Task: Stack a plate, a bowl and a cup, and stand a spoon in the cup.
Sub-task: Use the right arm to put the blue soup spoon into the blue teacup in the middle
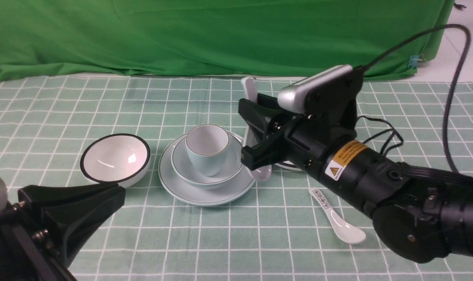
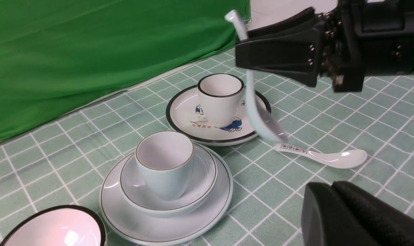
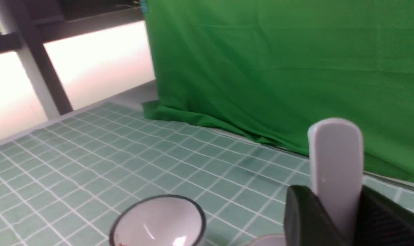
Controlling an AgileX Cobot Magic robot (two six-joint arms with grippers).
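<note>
A green cloth hangs across the back, and in front of it lies a counter covered in pale green checked fabric. In the centre of the front view a pale blue-green plate carries a shallow bowl, and a small handleless cup stands upright in that bowl. Just right of this stack, the right pincer reaches in from the right of the frame. It is partly closed on the handle of a plain white spoon, which hangs almost upright, handle end up and scoop end down beside the plate's right rim. The scoop hangs well above the counter. The left pincer sits in the lower left of the frame, shut and holding nothing. A white bowl with a black rim lies left of the stack, and a second spoon with printed squares lies lower right. The left wrist view also shows a dark-rimmed plate with a white cup on it. The stack looks done, and only the spoon remains to be placed. The scoop hangs higher than the cup's rim, but lowering it off-centre could strike the cup or bowl and topple the loose cup. The glossy handle might also swivel in the grip, or the spoon's lean on release could tip the cup.
</note>
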